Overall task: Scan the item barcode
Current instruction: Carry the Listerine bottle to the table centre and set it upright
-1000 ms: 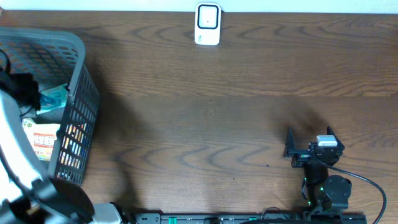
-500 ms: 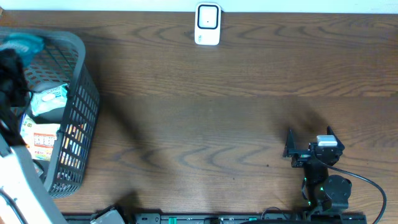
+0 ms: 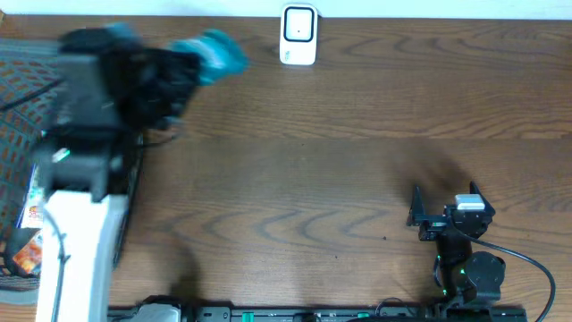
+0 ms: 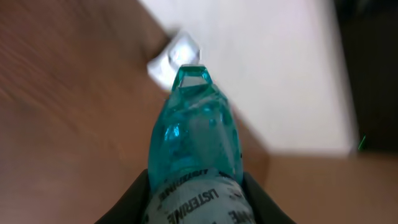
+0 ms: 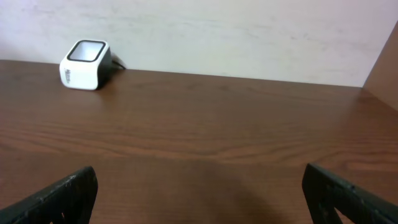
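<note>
The left gripper (image 3: 183,70), in the upper left of the overhead view, is closed around a teal mouthwash bottle (image 3: 213,51), which it holds above the wooden table (image 3: 313,161); the arm and bottle are blurred there. In the left wrist view, the dark fingers (image 4: 132,200) press on both sides of the bottle's white label at the bottom of the frame. The clear teal body points up the frame toward the white barcode scanner (image 4: 176,58), and the two are apart. Seen from overhead, the scanner sits at the top centre against the table's far edge, just right of the bottle's tip. A mesh basket (image 3: 13,107) lies at the left edge, partly hidden by the arm. The right gripper (image 3: 444,207) rests at the lower right, its jaws spread wide with nothing between them.
</note>
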You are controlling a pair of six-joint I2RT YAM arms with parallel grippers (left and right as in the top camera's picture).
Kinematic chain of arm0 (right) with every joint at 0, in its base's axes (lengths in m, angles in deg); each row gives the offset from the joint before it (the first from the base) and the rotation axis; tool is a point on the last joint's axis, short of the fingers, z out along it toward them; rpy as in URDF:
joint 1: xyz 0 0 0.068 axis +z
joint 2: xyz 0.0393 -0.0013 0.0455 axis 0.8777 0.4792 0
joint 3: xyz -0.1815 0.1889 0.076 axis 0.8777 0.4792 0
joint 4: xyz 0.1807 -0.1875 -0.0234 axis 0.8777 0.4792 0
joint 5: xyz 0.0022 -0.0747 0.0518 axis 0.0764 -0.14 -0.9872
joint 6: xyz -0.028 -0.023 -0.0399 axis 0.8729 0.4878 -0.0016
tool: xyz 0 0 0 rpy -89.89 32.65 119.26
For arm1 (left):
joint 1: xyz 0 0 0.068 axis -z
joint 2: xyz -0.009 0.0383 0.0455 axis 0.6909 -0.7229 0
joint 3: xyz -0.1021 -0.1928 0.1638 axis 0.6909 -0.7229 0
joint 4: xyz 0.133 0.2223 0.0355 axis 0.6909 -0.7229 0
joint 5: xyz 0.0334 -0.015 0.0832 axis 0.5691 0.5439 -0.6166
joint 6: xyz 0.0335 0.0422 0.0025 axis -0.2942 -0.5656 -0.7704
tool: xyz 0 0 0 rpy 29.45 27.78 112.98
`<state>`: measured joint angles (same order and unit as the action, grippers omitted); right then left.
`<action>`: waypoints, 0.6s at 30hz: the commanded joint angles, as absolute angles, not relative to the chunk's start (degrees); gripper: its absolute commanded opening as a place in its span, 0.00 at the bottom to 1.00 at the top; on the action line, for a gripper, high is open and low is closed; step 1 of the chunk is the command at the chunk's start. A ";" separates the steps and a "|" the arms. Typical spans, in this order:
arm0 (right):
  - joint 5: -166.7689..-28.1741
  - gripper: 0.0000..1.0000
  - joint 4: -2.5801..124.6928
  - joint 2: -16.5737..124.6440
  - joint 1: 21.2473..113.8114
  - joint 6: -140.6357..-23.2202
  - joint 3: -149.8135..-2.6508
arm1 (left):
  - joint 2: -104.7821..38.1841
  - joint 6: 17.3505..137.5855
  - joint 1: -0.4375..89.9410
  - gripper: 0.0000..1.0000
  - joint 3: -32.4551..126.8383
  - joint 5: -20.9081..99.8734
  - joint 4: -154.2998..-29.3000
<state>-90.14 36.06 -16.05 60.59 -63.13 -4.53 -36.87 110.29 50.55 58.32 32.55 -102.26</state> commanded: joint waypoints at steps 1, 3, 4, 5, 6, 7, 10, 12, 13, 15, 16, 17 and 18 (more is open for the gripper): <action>-90.44 0.99 35.95 -16.33 60.98 -62.61 -4.27 | -41.44 104.32 57.46 0.14 59.41 33.25 -102.26; -90.44 0.99 35.98 -16.33 60.98 -62.63 -4.29 | -46.12 101.59 61.68 0.14 59.41 33.30 -102.91; -90.44 0.99 35.95 -16.33 60.98 -62.61 -4.29 | -48.06 100.93 63.19 0.14 59.41 33.34 -103.11; -90.44 0.99 35.95 -16.33 60.98 -62.63 -4.27 | -49.62 100.41 64.30 0.14 59.41 33.32 -103.18; -90.44 0.99 35.95 -16.33 60.98 -62.61 -4.27 | -51.58 99.40 65.57 0.15 59.41 33.32 -103.07; -90.44 0.99 35.95 -16.33 60.98 -62.61 -4.29 | -53.16 98.46 66.53 0.15 59.41 33.32 -102.87; -90.44 0.99 35.95 -16.33 60.98 -62.61 -4.27 | -58.34 97.85 68.96 0.14 59.41 33.41 -102.04; -90.44 0.99 35.95 -16.33 60.98 -62.61 -4.29 | -61.44 98.07 70.07 0.15 59.41 35.48 -101.12; -90.44 0.99 35.98 -16.33 60.98 -62.61 -4.27 | -62.97 98.48 70.53 0.14 59.41 37.14 -100.77; -90.44 0.99 35.95 -16.33 60.98 -62.61 -4.27 | -65.26 98.92 71.06 0.14 59.41 39.15 -100.88; -90.44 0.99 35.95 -16.33 60.98 -62.63 -4.29 | -66.07 98.92 71.17 0.15 59.41 39.33 -101.32; -90.44 0.99 35.95 -16.33 60.98 -62.63 -4.27 | -66.84 98.88 71.23 0.14 59.41 39.26 -102.15; -90.44 0.99 35.95 -16.33 60.98 -62.61 -4.29 | -67.73 98.00 71.21 0.15 59.41 39.31 -103.18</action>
<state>-90.14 36.06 -16.05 60.59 -63.11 -4.53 -67.54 99.66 71.23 58.32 36.23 -102.21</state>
